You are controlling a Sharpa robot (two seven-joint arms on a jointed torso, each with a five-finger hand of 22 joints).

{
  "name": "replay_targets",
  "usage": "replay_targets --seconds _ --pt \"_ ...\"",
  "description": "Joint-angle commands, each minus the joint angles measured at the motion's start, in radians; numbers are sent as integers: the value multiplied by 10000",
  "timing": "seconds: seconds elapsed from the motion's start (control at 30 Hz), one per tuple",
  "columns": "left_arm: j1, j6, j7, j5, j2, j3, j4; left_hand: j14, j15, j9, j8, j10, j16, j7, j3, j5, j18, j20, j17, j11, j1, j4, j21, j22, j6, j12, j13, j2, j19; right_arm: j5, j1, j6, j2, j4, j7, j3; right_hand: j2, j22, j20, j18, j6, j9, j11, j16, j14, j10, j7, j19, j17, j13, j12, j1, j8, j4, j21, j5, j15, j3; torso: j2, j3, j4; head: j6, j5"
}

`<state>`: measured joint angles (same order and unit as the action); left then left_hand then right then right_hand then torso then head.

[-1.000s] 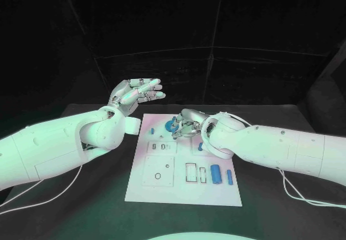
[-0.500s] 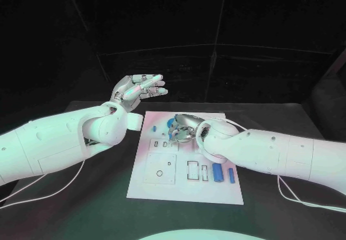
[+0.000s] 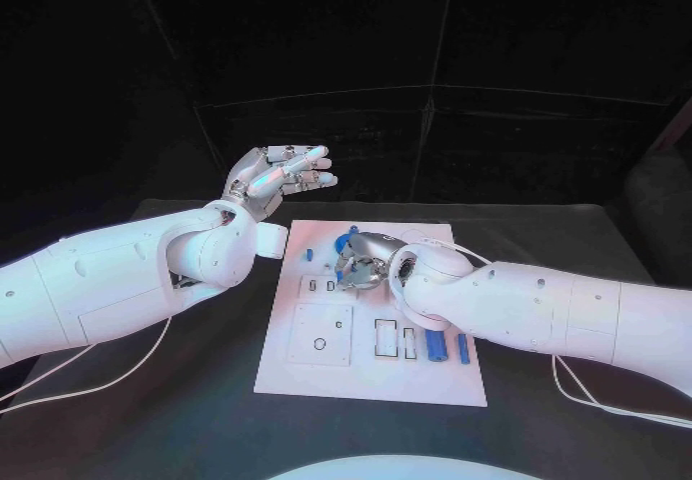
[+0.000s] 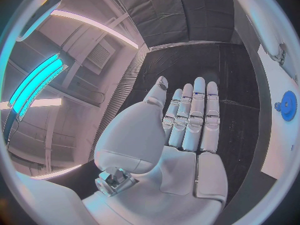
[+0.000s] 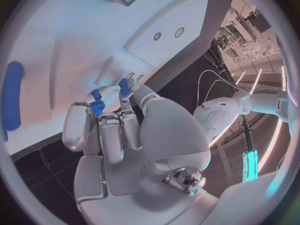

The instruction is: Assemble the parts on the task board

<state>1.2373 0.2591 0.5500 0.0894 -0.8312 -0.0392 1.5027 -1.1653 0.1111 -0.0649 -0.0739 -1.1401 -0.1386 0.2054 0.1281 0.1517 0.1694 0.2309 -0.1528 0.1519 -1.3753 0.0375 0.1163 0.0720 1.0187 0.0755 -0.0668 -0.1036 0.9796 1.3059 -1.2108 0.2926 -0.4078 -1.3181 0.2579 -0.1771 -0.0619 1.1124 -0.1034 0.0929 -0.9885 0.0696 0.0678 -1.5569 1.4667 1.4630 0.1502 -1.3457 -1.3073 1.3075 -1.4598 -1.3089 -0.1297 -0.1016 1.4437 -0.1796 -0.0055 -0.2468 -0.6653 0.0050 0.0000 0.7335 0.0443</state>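
The white task board [image 3: 332, 370] lies in the middle of the black table. My right hand [image 3: 366, 263] is curled over its far part, and its fingertips [image 5: 80, 116] pinch a small blue part [image 5: 95, 106] above the board [image 5: 75, 45]. A round blue gear [image 4: 288, 105] sits on the board's far end. Two long blue parts [image 3: 434, 347] [image 3: 463, 349] lie near the board's right edge. My left hand [image 3: 274, 172] is raised above the table left of the board, fingers stretched out, holding nothing [image 4: 187, 125].
A small blue peg [image 3: 307, 255] stands at the board's far left. Rectangular slots [image 3: 384, 338] and a recessed plate [image 3: 320, 335] take up the board's middle. White cables [image 3: 87, 375] trail over the table under both arms.
My right hand has come a little nearer and lower over the board's far part, its fingers curled as before. The left hand stays raised in about the same place.
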Motion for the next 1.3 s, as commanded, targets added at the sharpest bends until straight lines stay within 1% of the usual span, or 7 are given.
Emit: replay_targets --seconds 0.03,0.4,0.63,0.87,1.03,1.3 --pt "20 -53 38 -14 14 8 10 -33 -7 1 -32 -64 -20 30 58 -38 155 0 -12 -21 37 -20 -40 -12 45 27 4 -94 -80 182 1 -88 22 -30 16 4 16 1 34 -119 -93 10 -45 40 929 213 -4 -46 -2134 1300 -25 60 -23 37 -7 -8 -30 -29 9 -5 3 3 -7" --pt "20 -43 69 -14 27 7 24 -18 1 6 -11 -49 1 41 71 -38 153 4 -12 -11 39 -14 -47 -13 26 3 10 -85 -83 210 109 -61 124 93 60 3 78 -12 35 -116 -95 8 -44 41 929 216 -4 -41 -2132 1304 -27 93 -19 39 -11 -16 -32 -26 2 -10 -3 19 -12" --pt "20 -60 73 -14 33 5 28 -14 3 7 -7 -45 6 44 72 -37 152 5 -12 -8 38 -12 -49 -14 21 -3 12 -84 -85 212 176 -49 182 146 66 1 97 -7 35 -117 -94 7 -45 41 929 219 -4 -44 -2131 1308 -30 100 -17 37 -10 -14 -32 -24 -7 -7 1 53 -2" --pt "19 -71 70 -14 40 3 21 -4 8 9 3 -36 17 50 76 -36 151 7 -11 -2 35 -8 -54 -15 12 -15 14 -82 -88 261 230 -51 224 195 113 -1 126 -14 35 -116 -92 5 -45 43 928 214 -3 -41 -2126 1301 -23 110 -14 34 -12 -10 -32 -22 -8 -8 1 93 -25" --pt "19 -76 66 -14 42 0 13 0 10 10 7 -32 22 53 79 -36 151 9 -11 0 35 -6 -56 -15 7 -20 15 -81 -90 341 239 -116 182 200 186 -1 186 -8 35 -117 -77 0 -45 41 929 209 -3 -44 -2133 1294 -15 115 -1 15 -11 0 -32 -29 1 -13 0 124 -33" --pt "18 -86 55 -14 48 -17 -1 6 13 11 13 -27 29 58 82 -36 150 11 -11 5 35 -4 -59 -16 1 -27 16 -80 -92 470 243 -304 120 149 329 -2 249 -14 36 -116 -73 -3 -45 39 931 208 -2 -43 -2139 1295 -14 95 7 -24 -14 6 -34 -49 -4 -8 3 160 -48"
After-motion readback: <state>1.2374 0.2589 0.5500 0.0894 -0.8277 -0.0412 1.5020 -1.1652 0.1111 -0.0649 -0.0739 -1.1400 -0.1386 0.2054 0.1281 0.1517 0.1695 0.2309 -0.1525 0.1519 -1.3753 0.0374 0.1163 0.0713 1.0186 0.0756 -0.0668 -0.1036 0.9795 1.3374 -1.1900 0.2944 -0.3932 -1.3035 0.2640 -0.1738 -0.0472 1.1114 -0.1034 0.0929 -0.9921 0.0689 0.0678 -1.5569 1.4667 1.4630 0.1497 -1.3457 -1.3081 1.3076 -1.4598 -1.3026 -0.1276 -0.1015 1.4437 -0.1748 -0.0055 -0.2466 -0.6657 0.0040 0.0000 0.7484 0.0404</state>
